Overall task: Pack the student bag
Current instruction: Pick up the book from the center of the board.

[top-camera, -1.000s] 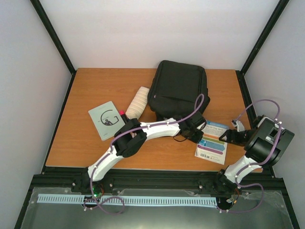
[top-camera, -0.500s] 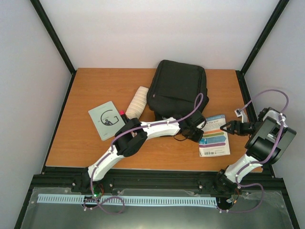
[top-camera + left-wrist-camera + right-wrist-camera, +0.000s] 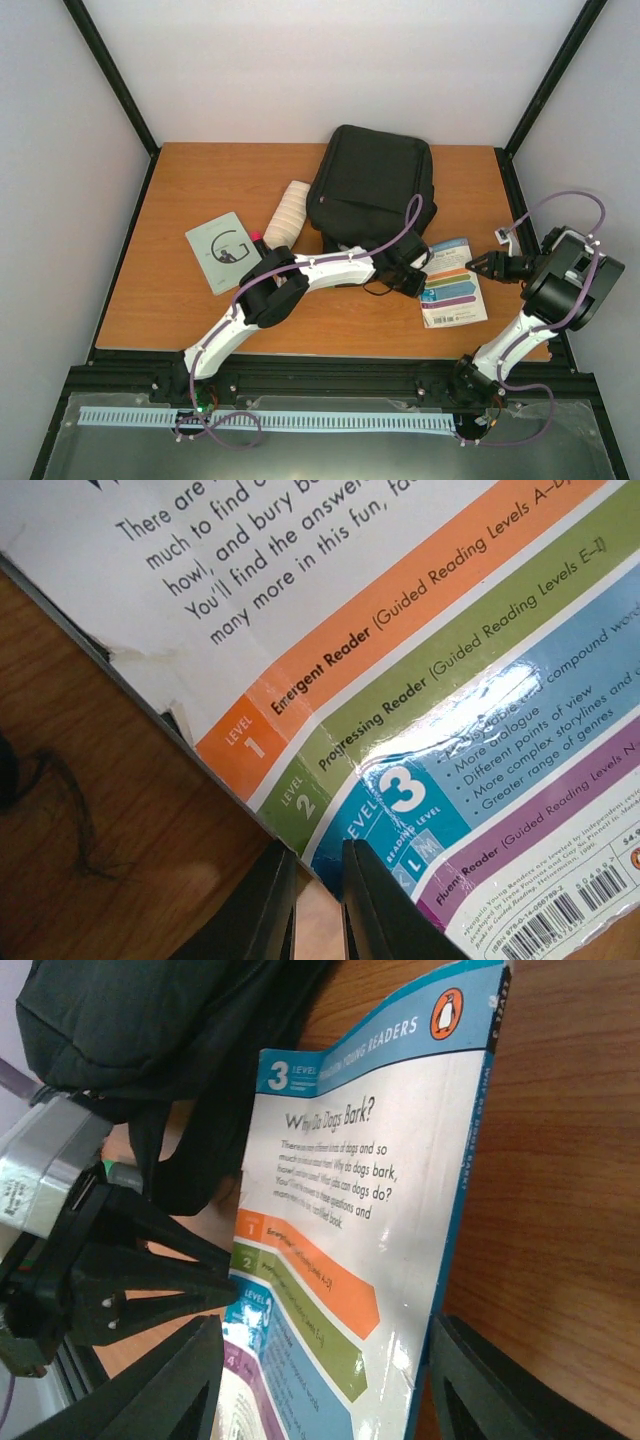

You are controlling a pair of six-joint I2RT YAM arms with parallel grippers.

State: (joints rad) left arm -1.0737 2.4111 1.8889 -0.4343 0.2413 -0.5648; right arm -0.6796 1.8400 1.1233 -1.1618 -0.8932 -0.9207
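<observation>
The student bag (image 3: 370, 190), a black backpack, lies at the back middle of the table; its dark fabric (image 3: 150, 1020) fills the top left of the right wrist view. A thin reading-level book (image 3: 452, 285) lies back cover up, right of the bag. My left gripper (image 3: 428, 272) pinches the book's left edge (image 3: 420, 630) at the blue "3" band, jaws nearly together (image 3: 318, 880). My right gripper (image 3: 478, 264) hovers over the book's right side. Its jaws (image 3: 325, 1380) are open and straddle the cover (image 3: 360, 1220).
A grey-green notebook (image 3: 222, 250) with a large "G" lies at left. A beige roll (image 3: 288, 212) and a small pink item (image 3: 256, 236) sit between it and the bag. Black frame posts edge the table on both sides.
The book has turned and slid up and to the right. The right gripper has moved up along its right side and narrowed. The left arm has barely moved.
</observation>
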